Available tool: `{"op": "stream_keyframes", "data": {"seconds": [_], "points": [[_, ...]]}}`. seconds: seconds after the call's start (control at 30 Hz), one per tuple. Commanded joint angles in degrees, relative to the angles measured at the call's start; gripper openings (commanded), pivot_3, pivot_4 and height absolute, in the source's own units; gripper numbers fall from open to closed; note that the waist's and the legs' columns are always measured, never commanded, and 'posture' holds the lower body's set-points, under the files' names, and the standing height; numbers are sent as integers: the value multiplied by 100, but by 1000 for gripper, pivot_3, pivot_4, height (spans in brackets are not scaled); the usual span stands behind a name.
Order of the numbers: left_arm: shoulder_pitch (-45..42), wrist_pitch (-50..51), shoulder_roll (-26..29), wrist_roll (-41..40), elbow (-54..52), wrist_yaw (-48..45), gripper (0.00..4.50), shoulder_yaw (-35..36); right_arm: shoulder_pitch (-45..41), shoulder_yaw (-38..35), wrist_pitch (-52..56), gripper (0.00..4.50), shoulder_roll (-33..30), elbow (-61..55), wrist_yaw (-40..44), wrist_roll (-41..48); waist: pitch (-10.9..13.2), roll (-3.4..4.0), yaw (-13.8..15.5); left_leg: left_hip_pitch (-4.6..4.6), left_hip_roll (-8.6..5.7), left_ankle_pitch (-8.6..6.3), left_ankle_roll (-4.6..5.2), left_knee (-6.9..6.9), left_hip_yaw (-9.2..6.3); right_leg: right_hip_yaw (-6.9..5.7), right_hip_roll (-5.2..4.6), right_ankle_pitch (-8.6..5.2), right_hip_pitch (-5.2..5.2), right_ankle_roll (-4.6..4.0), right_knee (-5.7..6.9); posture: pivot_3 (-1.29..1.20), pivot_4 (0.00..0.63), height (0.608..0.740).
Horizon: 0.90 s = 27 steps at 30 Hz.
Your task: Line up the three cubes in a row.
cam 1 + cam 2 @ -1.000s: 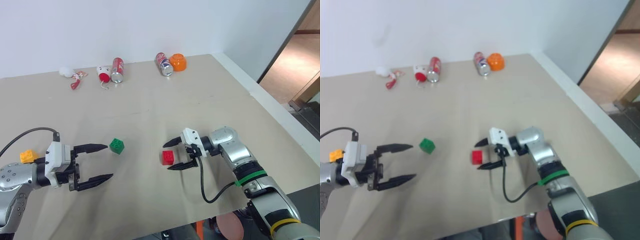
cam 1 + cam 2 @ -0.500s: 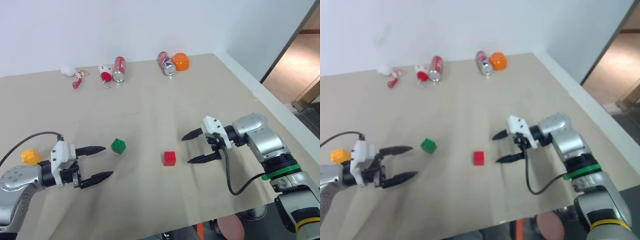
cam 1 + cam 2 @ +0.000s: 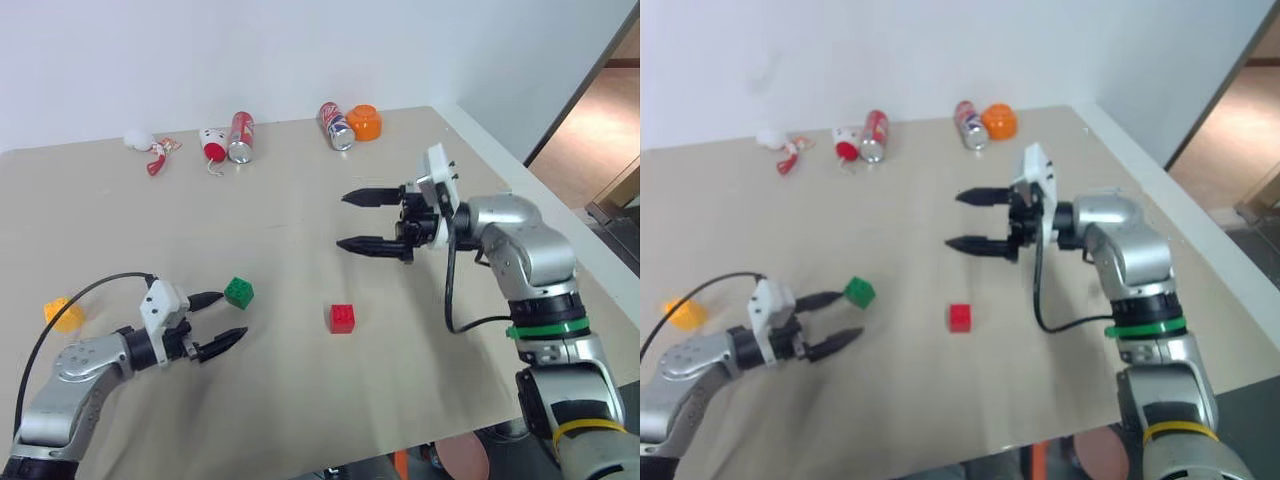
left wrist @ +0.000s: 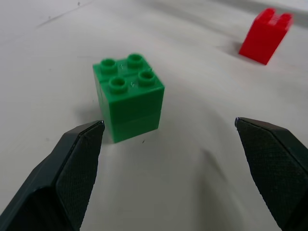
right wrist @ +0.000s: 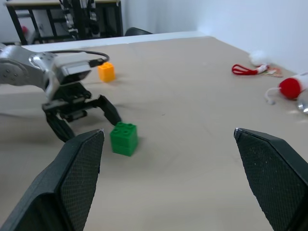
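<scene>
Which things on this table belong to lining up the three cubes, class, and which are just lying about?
Belong to the job: green cube, red cube, yellow-orange cube.

Just lying about, along the far edge: two red soda cans, orange cup, small white and red toys.

A: Head pair looking forward and down over the table (image 3: 300, 200) from high up, far wall along the top. Nearly the same picture in both eyes, just nudged sideways.

B: Left wrist cam down low, right up close to the green cube (image 4: 129, 96), staring out between wide-apart jaws, red cube (image 4: 264, 34) further back.

A: Right wrist cam raised, level across the table, much further off. Same green cube (image 5: 123, 138) shared there, plus the left gripper (image 5: 82, 118) facing it and the yellow-orange cube (image 5: 106, 71) behind.
</scene>
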Motion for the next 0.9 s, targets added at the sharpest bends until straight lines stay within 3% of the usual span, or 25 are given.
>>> {"op": "stream_keyframes", "data": {"seconds": [0.03, 0.3, 0.87, 0.9], "points": [[-84, -54, -16, 231, -60, 161, 4500, -118, 91, -114, 95, 4476, -4, -510, -133, 172, 0, 0, -2, 0, 0, 0, 0, 1, 1, 0, 0, 0, 0, 0, 0, 0, 150, 740], [-545, 147, -342, 682, 116, 880, 4500, -351, 291, -12, 224, 4476, 18, -805, -194, 224, -1, -1, -4, 6, -2, 3, 2, 3, -2, -2, 2, 11, 3, 7, 1, 0, 150, 740], [-562, 1401, -744, 557, -360, 1969, 4500, -217, 365, 110, 97, 4476, 95, -696, -154, 118, -1, -1, -18, 6, -2, 3, 2, 3, -2, 1, 4, 12, 11, 8, 2, 0, 150, 740], [-595, 1455, -757, 540, -371, 2009, 4252, -218, 355, 117, 83, 4498, 104, -669, -151, 105, -1, -1, -20, 6, -2, 3, 2, 3, -2, 1, 5, 12, 11, 8, 2, 0, 150, 740]]}}
